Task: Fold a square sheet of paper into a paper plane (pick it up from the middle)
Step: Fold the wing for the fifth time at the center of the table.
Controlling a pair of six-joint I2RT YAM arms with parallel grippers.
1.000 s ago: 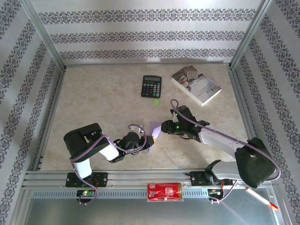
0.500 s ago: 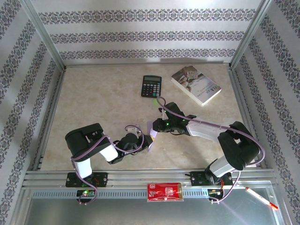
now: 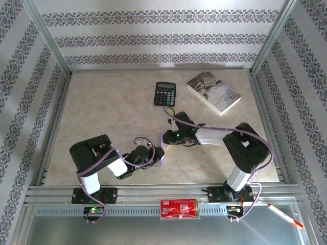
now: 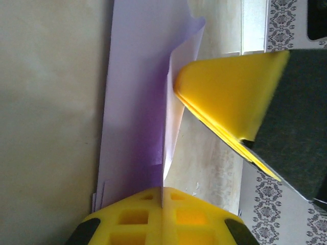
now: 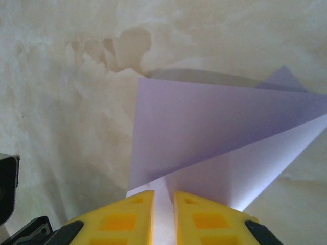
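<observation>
From above, the sheet of paper (image 3: 162, 154) is a lilac sliver between the two wrists at the middle front of the beige marbled worktop (image 3: 112, 107), mostly covered by arms and cable loops. The left wrist view shows it thin and matte, folded lengthwise, with one layer flat and one flap standing on edge. That flap runs into the left gripper (image 4: 161, 192), whose yellow fingers are pressed together on it, while the right gripper (image 4: 177, 88) is still closing on the flap's far edge. The right wrist view shows a pointed triangular fold, with a pale strip visible through that gripper's narrow gap. A black calculator (image 3: 165, 94) and a white-covered book (image 3: 213, 92) lie well apart at the far side. A red packet (image 3: 179, 209) sits on the near metal rail.
</observation>
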